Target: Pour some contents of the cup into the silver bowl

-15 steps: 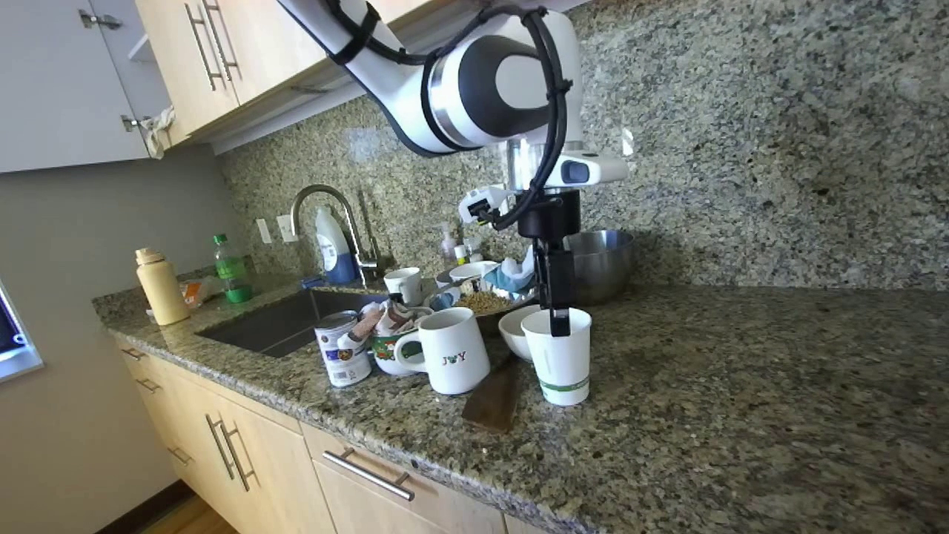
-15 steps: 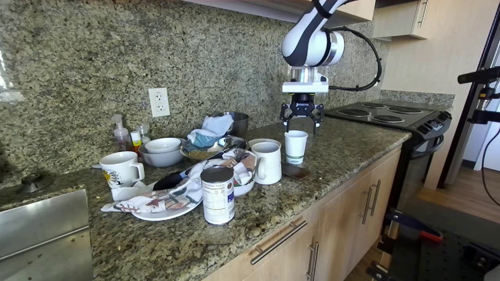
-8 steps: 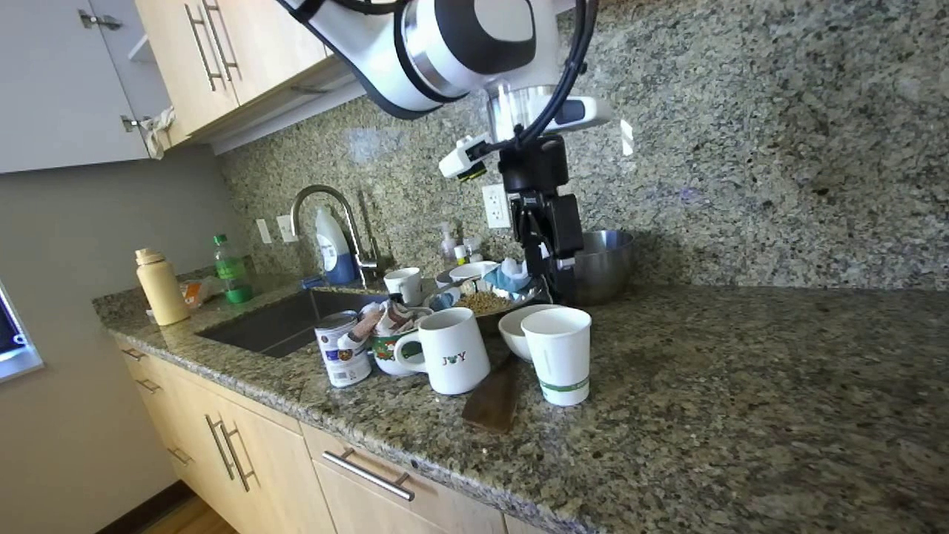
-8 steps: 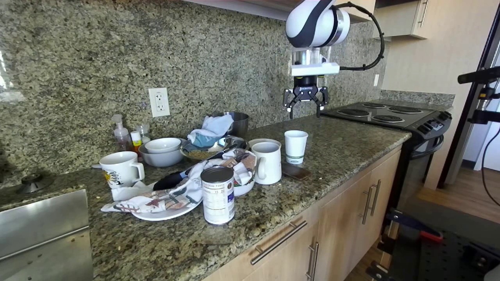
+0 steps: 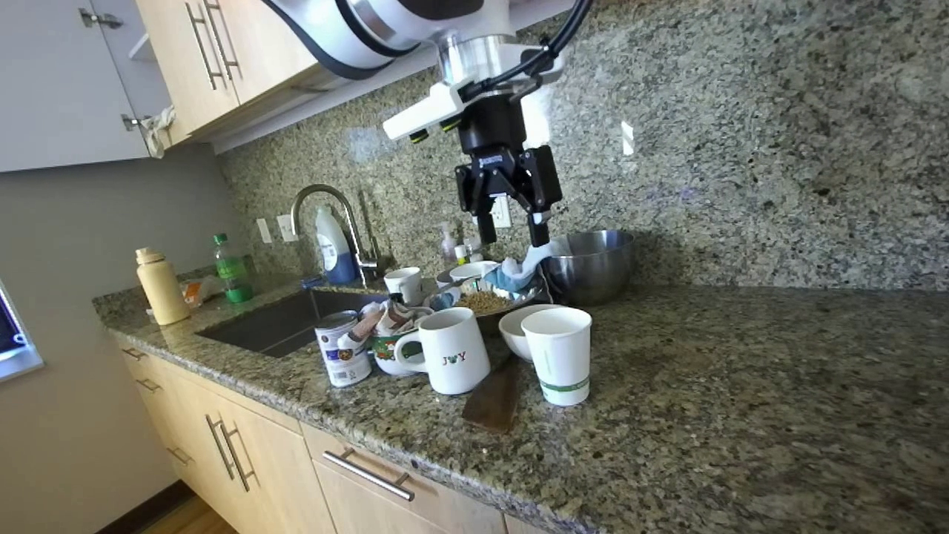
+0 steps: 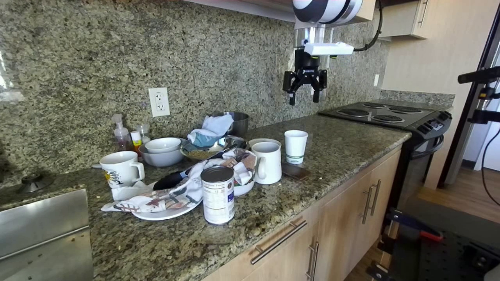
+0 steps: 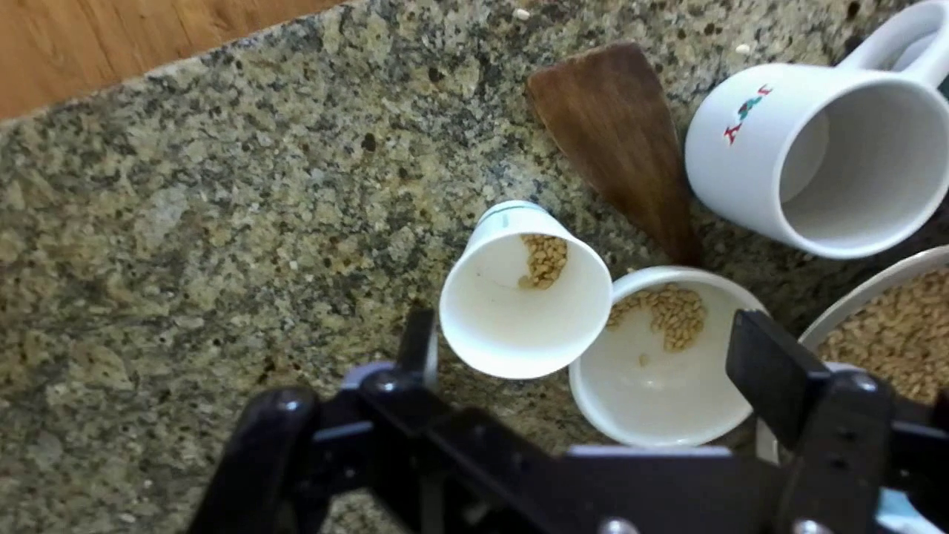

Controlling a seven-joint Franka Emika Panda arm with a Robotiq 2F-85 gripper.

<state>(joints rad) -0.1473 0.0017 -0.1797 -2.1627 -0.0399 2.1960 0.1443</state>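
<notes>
The white tapered paper cup with a green band point(image 5: 560, 360) stands upright on the counter in both exterior views point(image 6: 295, 147). In the wrist view the cup point(image 7: 519, 330) holds a small pile of pale grains at its bottom. The large silver bowl point(image 5: 593, 278) stands against the backsplash, behind the cup; it is partly hidden behind a cloth in an exterior view point(image 6: 240, 125). Its inside does not show. My gripper point(image 5: 513, 231) is open and empty, above the counter and higher than the cup, also seen in an exterior view point(image 6: 304, 98) and the wrist view point(image 7: 593, 348).
A small white bowl point(image 7: 660, 400) with some grains stands beside the cup. A wooden spatula point(image 7: 615, 133) and a white JOY mug point(image 5: 454, 352) are near it. A grain-filled metal bowl point(image 6: 234, 140) with a blue cloth, a can point(image 6: 218, 199) and several dishes crowd the sink side.
My gripper has risen away from the cup and turned, moving toward the sink side in an exterior view. It is open throughout. The cup and the other things have not moved.
</notes>
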